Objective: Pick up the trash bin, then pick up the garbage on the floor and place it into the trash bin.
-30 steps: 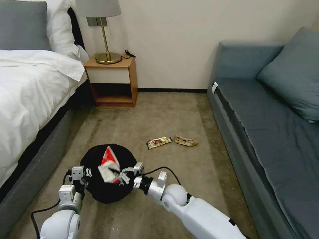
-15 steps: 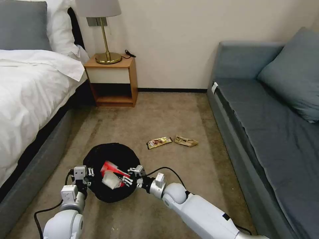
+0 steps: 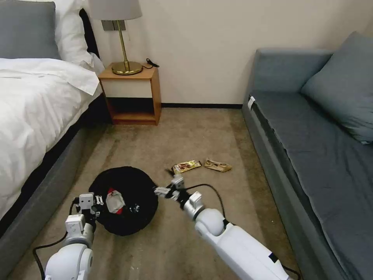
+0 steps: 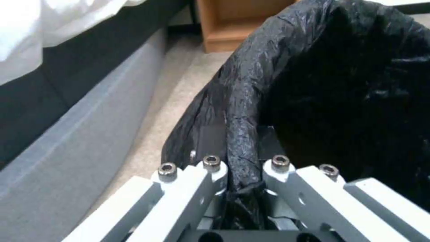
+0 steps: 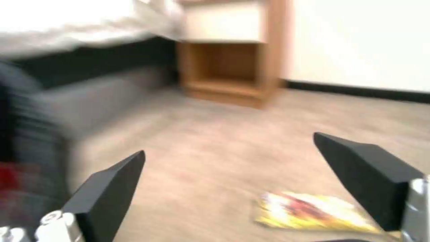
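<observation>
The trash bin, round with a crinkly black bag, hangs low over the carpet. My left gripper is shut on its near rim; the left wrist view shows the fingers pinching the bag's folded rim. A red-white crumpled wrapper lies inside the bin. My right gripper is open and empty, just right of the bin, pointing toward the floor litter. A gold-brown snack wrapper and a tan crumpled wrapper lie on the carpet beyond it.
A bed with a grey base runs along the left. A wooden nightstand with a brass lamp stands at the back wall. A blue-grey sofa lines the right. Open carpet lies between them.
The right gripper let the red-white wrapper drop into the bin, opened, and swung out to the right toward the floor litter. The bin with the left gripper shifted slightly left.
</observation>
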